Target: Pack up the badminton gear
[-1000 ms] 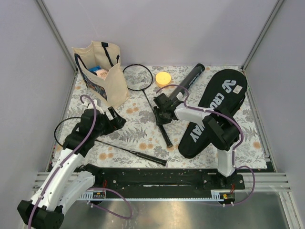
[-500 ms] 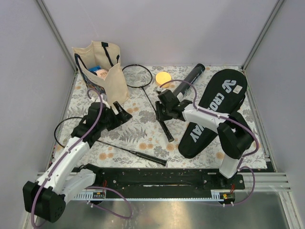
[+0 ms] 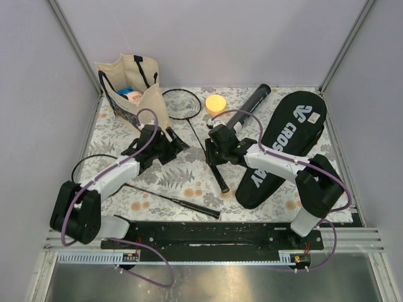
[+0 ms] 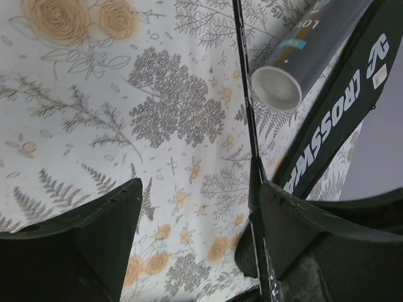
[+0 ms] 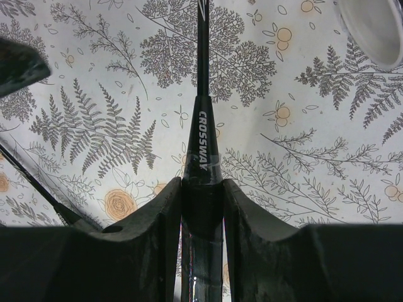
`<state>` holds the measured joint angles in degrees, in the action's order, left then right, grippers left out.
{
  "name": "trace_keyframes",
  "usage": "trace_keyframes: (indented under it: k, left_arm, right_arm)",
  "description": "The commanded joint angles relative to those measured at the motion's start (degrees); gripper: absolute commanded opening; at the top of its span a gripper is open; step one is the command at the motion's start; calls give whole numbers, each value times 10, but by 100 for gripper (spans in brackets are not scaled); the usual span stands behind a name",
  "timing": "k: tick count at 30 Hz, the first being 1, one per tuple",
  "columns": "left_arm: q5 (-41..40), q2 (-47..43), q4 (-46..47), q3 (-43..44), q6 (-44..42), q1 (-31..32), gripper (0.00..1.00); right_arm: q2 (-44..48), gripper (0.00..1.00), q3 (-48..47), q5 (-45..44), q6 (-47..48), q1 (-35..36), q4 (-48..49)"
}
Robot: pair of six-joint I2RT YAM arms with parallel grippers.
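Note:
My right gripper (image 3: 214,152) is shut on the handle of a black racket (image 3: 218,171); its head (image 3: 181,102) lies by the tote. The right wrist view shows the fingers (image 5: 157,220) clamping the "CROSSWAY" handle (image 5: 203,151). My left gripper (image 3: 174,142) is open and empty just left of that racket's shaft (image 4: 244,94), above the cloth (image 4: 189,157). A second racket (image 3: 170,198) lies at the front left. The black lettered tube (image 3: 253,102) and the black CROSSWAY cover (image 3: 283,148) lie at the right; both show in the left wrist view, the tube (image 4: 308,50) and the cover (image 4: 334,119). No shuttlecocks show.
A beige tote bag (image 3: 135,94) with dark handles stands at the back left with items inside. A yellow round disc (image 3: 216,102) lies between the racket head and the tube. The floral cloth (image 3: 189,179) covers the table; grey walls enclose it.
My left arm has swung right and away from me, bringing its open gripper beside the racket shaft. My right gripper has stayed shut on the handle, which shifted slightly.

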<state>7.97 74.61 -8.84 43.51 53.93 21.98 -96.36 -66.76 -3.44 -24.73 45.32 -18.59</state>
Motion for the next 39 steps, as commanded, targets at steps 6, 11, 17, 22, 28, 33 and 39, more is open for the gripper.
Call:
trace_keyframes:
  k: [6,11,17,22,28,33,39]
  left_arm:
    - [-8,160,112,109,21,27,75]
    - [40,229,178,122,56,29,68]
    - [71,271,211,131,63,29,56]
    - [98,284,248,122,78,29,37]
    - [125,278,268,113,82,28,11]
    - [126,258,273,99,81,28,0]
    - [135,217,283,83,65,28,0]
  right_arm:
    - [52,0,20,10,-12,13,50]
    - [60,0,30,25,-17,14,61]
    - [68,3,51,50,-21,14,86]
    - [63,5,57,63,-23,14,94]
    - [66,18,60,79,-25,15,91]
    - [83,49,62,56,-8,13,73]
    - [124,74,77,96,10,-8,65]
